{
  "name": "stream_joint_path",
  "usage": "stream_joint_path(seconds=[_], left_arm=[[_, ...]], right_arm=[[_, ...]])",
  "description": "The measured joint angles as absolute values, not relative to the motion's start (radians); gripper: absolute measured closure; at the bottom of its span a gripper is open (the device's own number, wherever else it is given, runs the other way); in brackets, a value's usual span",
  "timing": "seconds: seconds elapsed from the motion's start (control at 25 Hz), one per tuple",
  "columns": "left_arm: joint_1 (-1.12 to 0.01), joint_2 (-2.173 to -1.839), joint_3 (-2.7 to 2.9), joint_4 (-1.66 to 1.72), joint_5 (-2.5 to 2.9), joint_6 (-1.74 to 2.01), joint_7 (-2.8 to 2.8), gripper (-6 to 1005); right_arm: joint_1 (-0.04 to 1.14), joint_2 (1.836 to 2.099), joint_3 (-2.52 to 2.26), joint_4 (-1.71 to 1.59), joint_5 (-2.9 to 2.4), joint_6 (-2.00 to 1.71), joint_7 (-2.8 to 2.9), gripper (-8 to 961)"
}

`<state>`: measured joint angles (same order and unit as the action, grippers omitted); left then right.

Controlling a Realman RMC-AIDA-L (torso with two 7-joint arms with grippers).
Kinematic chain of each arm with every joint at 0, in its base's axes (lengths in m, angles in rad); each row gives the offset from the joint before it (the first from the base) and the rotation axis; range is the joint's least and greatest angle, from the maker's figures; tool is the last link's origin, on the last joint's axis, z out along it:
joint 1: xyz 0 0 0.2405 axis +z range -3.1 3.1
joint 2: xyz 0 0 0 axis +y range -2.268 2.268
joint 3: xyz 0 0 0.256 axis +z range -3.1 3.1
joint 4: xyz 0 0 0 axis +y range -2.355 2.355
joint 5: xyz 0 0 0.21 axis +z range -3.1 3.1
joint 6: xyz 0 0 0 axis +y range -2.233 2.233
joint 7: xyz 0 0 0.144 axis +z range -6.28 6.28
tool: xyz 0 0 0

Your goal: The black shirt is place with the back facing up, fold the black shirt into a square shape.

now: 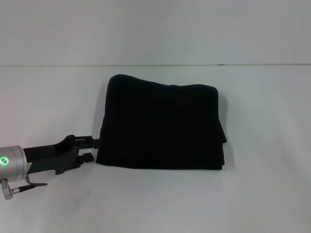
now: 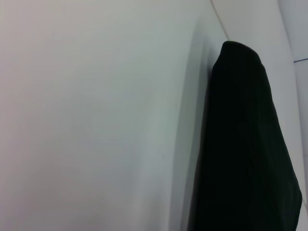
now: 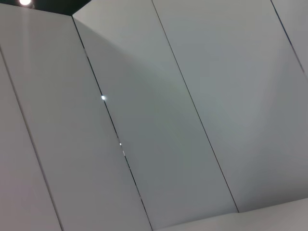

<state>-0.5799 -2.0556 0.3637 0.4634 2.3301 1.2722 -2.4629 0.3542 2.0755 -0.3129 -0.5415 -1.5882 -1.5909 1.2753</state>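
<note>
The black shirt [image 1: 163, 124] lies on the white table [image 1: 48, 102], folded into a thick, roughly square bundle with its plain side up. In the left wrist view the black shirt [image 2: 245, 149] shows as a dark mound with bare table beside it. My left gripper [image 1: 91, 148] sits low over the table at the bundle's near left corner. Its fingers are open with nothing between them, and their tips just reach the cloth's edge. My right gripper is out of view; its wrist camera sees only pale wall panels.
The table's far edge [image 1: 155, 65] meets a plain light wall behind the shirt. White tabletop surrounds the bundle on all sides. The left arm's silver wrist [image 1: 12, 165] with a green light comes in from the lower left.
</note>
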Motion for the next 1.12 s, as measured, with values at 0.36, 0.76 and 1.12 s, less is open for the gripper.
stream_joint_path(seconds=[0.36, 0.76, 1.12], left_arm=[[-0.582, -2.060, 0.389, 0.455, 2.330, 1.261, -2.462, 481], [-0.593, -2.062, 0.393, 0.437, 2.324, 1.248, -2.460, 482], [-0.594, -2.063, 0.393, 0.435, 2.322, 1.254, -2.457, 483]], right_arm=[[0.355, 2.075, -0.313, -0.541, -1.589, -1.591, 1.274, 102], [0.351, 2.074, -0.313, -0.540, -1.589, -1.591, 1.276, 102], [0.350, 2.072, -0.313, -0.531, -1.588, -1.591, 1.274, 102]])
